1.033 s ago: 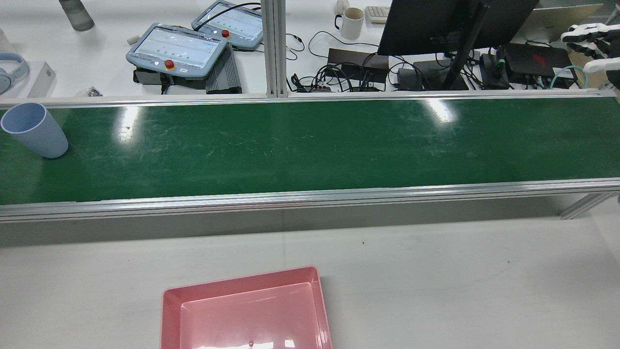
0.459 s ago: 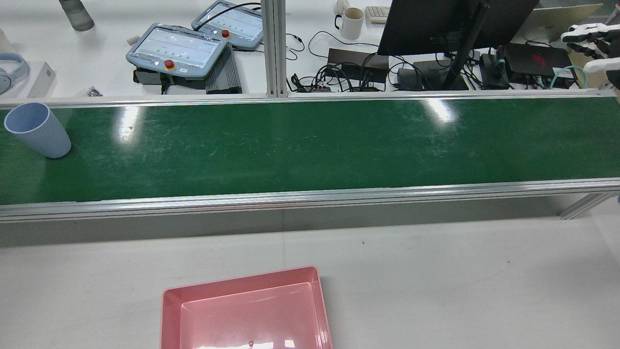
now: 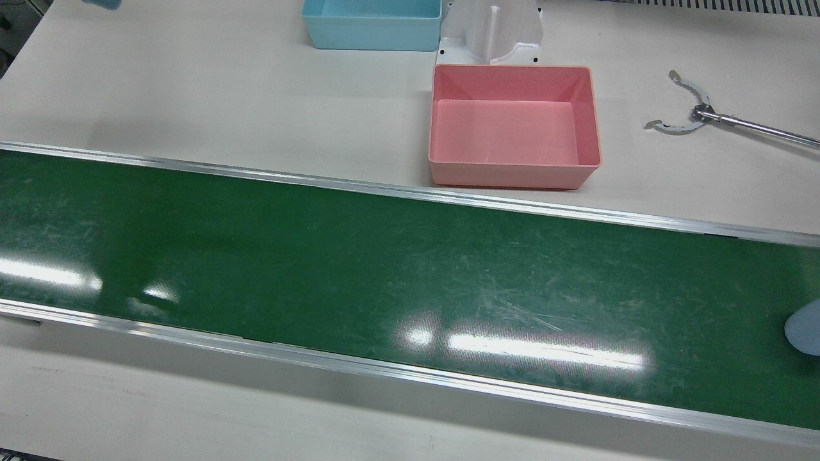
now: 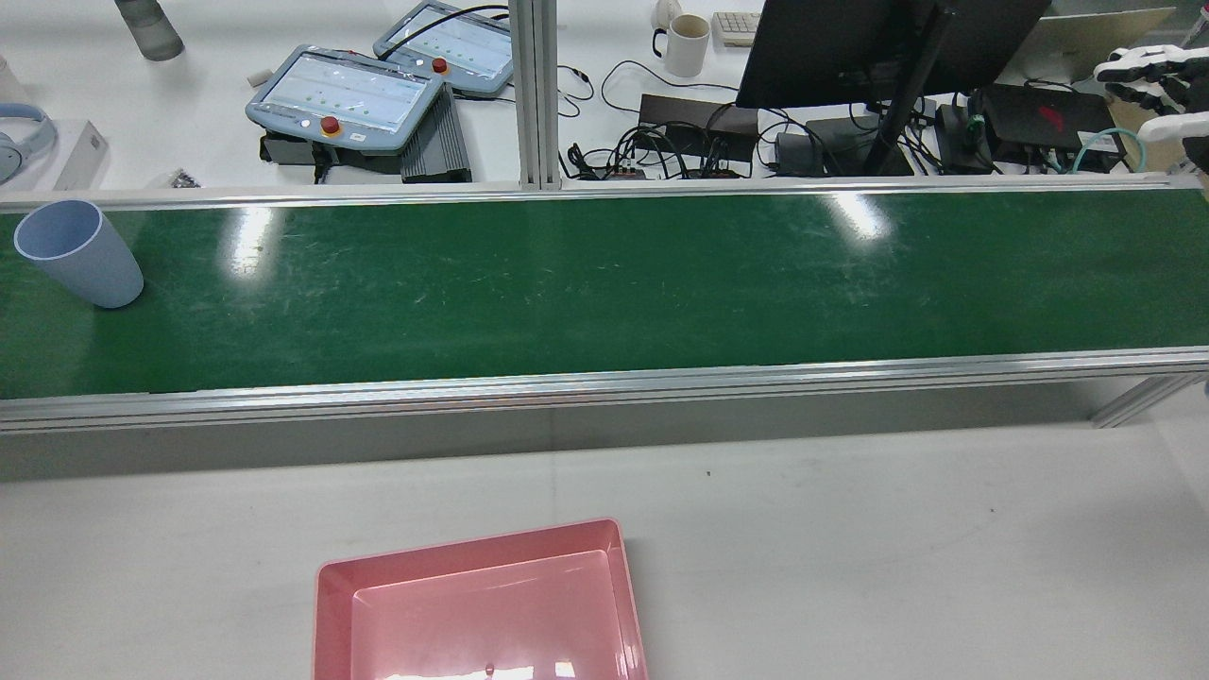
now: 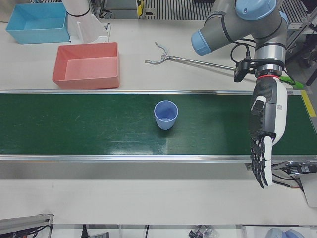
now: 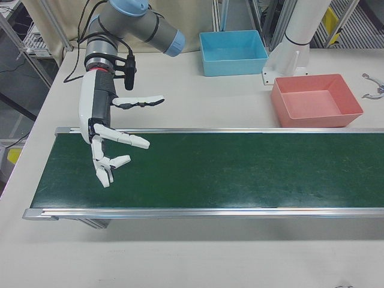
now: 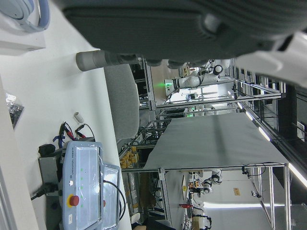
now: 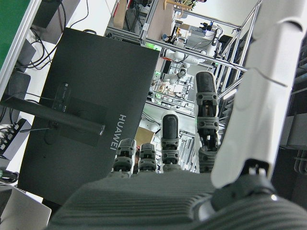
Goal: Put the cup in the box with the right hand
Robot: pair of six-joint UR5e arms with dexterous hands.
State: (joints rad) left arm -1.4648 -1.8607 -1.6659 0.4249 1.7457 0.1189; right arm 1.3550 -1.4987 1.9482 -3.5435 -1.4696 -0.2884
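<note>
The cup (image 5: 166,114), pale blue plastic and tapering to a narrower base, stood upright and empty at the middle of the left-front view, on green; in the rear view it sat at the far left edge (image 4: 78,253). The box (image 5: 87,65), a pink, open, empty rectangular tub, lay upper left of the left-front view, well apart from the cup.

Both arms: grey tubular links, light-blue joint caps, black cabling at wrist. Right hand (image 6: 111,150): white shells, jointed white fingers. Left hand (image 5: 265,144): white casing, black fingers; red band above.
</note>
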